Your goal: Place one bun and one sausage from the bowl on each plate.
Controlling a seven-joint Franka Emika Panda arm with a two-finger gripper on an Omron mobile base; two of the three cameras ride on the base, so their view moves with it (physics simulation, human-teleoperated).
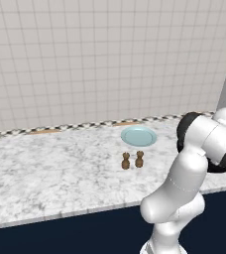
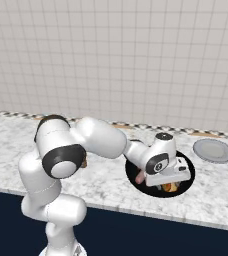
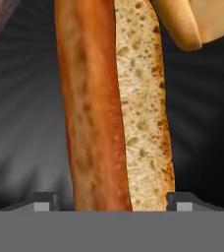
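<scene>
In the left base view the arm (image 1: 194,168) rises at the lower right and bends off to the right; on the marble counter (image 1: 50,168) a light blue plate (image 1: 139,136) lies near the back edge, and two small brown shakers (image 1: 133,160) stand side by side just in front of it. In the right base view the arm reaches forward and down so that the gripper (image 2: 167,181) hangs low over the black bowl (image 2: 186,161), which sits on the counter near its front edge; a pinkish sausage (image 2: 140,176) end shows at the left of the hand inside the bowl, and a bit of an orange-brown bun (image 2: 169,187) shows under the hand. The grey plate (image 2: 214,150) lies to the right of the bowl and a little behind it, apart from it. In the hand view a bun (image 3: 114,108), orange-brown crust on one side and pale crumb on the other, runs lengthwise up the middle on the bowl's dark floor; the two fingertips (image 3: 44,203) stand spread on either side of its near end, with a gap on the left and the right tip just beside the crumb, so I cannot tell whether they touch it. A second pale bun (image 3: 197,22) shows at the top right, close to the first one's far end
</scene>
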